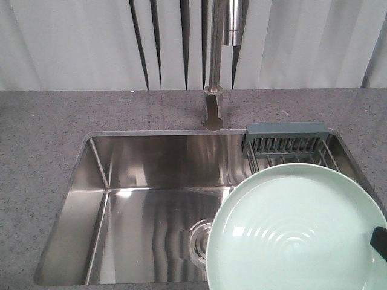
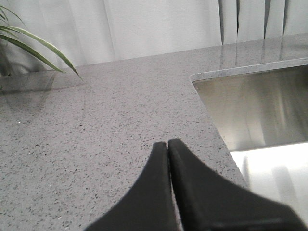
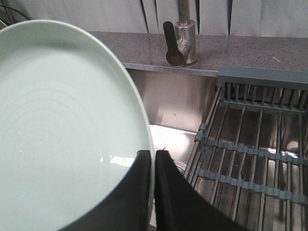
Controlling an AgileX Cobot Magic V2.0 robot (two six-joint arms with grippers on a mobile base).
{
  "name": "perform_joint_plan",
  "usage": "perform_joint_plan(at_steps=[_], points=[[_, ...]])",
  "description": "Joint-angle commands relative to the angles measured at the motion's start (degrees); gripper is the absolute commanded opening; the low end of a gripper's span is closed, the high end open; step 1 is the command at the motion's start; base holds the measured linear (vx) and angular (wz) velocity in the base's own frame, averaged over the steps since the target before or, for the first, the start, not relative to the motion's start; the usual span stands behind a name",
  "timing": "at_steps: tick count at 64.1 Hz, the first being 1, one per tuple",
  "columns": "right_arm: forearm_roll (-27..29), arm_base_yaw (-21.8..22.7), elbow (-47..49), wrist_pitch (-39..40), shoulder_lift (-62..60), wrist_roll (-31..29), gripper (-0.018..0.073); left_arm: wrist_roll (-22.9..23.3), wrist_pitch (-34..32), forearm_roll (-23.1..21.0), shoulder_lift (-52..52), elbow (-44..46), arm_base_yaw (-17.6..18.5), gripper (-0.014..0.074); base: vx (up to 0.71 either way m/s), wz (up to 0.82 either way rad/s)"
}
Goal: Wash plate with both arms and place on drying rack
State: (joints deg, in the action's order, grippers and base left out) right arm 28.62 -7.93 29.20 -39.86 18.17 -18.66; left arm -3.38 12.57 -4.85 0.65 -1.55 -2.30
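The pale mint-green plate hangs tilted over the right half of the sink, its face toward the front camera. In the right wrist view the plate fills the left side, and my right gripper is shut on its rim, one finger on each face. Only a black tip of that arm shows at the plate's right edge in the front view. The drying rack spans the sink's far right, partly hidden behind the plate; its wires lie just right of the held rim. My left gripper is shut with nothing in it, over the countertop left of the sink.
The steel sink basin has a drain partly behind the plate. A faucet stands at the back edge. Grey speckled countertop surrounds the sink, and a plant's leaves reach in at the far left.
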Motion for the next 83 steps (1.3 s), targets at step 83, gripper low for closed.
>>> perform_joint_plan(at_steps=[83], points=[[1.2,0.2,1.5,3.9,0.4,0.0,-0.0001,0.5,-4.0,-0.2,0.8,1.5,0.5,-0.0006,0.01,0.0]])
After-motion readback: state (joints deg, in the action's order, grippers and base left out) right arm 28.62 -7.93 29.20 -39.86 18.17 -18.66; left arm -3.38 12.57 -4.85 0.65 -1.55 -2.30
